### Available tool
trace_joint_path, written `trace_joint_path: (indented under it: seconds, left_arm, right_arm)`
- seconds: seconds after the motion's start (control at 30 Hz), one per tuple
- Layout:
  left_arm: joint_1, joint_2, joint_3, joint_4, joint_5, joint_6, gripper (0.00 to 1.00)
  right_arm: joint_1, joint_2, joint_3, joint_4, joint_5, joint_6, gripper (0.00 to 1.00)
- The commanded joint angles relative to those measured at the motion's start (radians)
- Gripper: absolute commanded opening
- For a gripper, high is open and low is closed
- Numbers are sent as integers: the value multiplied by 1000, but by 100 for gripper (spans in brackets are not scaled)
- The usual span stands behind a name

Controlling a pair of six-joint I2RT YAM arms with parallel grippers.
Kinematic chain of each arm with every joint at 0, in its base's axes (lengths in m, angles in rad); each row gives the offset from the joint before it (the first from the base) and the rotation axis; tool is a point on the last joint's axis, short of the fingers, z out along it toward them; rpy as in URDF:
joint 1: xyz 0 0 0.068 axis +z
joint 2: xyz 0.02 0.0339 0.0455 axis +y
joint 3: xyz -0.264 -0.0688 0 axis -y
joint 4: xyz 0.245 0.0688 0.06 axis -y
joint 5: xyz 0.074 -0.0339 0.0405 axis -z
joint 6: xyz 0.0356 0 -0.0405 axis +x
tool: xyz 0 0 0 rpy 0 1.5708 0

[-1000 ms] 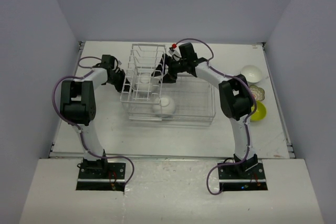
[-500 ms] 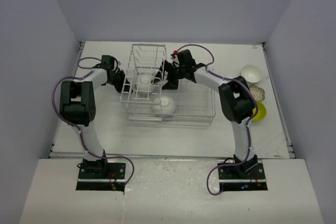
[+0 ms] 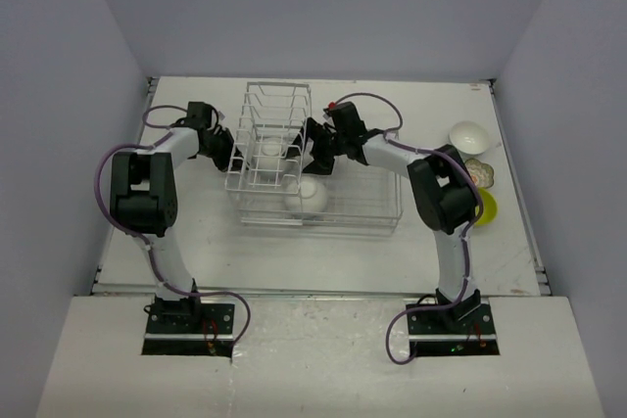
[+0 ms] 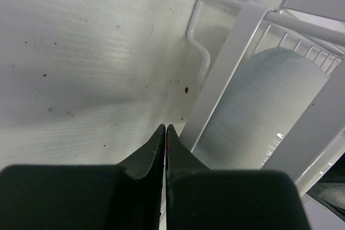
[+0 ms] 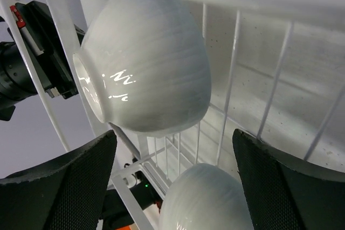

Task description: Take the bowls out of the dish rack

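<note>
The white wire dish rack (image 3: 362,205) stands mid-table, its taller slotted section (image 3: 272,110) at the left end. One white bowl (image 3: 269,149) sits upside down in the slotted section, and another white bowl (image 3: 310,195) lies in the low basket. My right gripper (image 3: 312,152) is open inside the rack. In the right wrist view its fingers (image 5: 59,187) flank the gap below the slotted bowl (image 5: 145,74), with the lower bowl (image 5: 210,197) between them. My left gripper (image 3: 229,150) is shut and empty (image 4: 165,127) against the rack's outer left frame (image 4: 226,74).
Three bowls sit on the table at the right: a white one (image 3: 468,134), a patterned one (image 3: 480,172) and a lime-yellow one (image 3: 483,208). Grey walls enclose the table on three sides. The rack's wires (image 5: 232,79) surround my right gripper.
My right gripper has moved down and toward me, deeper into the rack toward the slotted section's bowl. The left arm has barely moved.
</note>
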Motion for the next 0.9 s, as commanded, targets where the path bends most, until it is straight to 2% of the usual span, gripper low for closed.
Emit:
trace_joint_path:
  seconds: [0.0, 0.2, 0.53, 0.7, 0.77, 0.87]
  left_arm:
    - [3, -48, -7, 28, 55, -7, 0]
    - [5, -39, -5, 31, 60, -7, 0]
    - [9, -34, -1, 32, 69, -2, 0]
    - [9, -28, 2, 34, 78, -4, 0]
    - [11, -27, 2, 34, 78, -2, 0]
    - [11, -24, -1, 34, 78, 1, 0]
  right_arm:
    - [8, -102, -42, -5, 83, 20, 88]
    - [8, -120, 20, -45, 92, -10, 87]
    - [8, -31, 121, -56, 55, -18, 89]
    - [8, 7, 124, -34, 47, -7, 92]
    - [8, 16, 115, -11, 37, 8, 96]
    - [8, 25, 96, 16, 29, 22, 96]
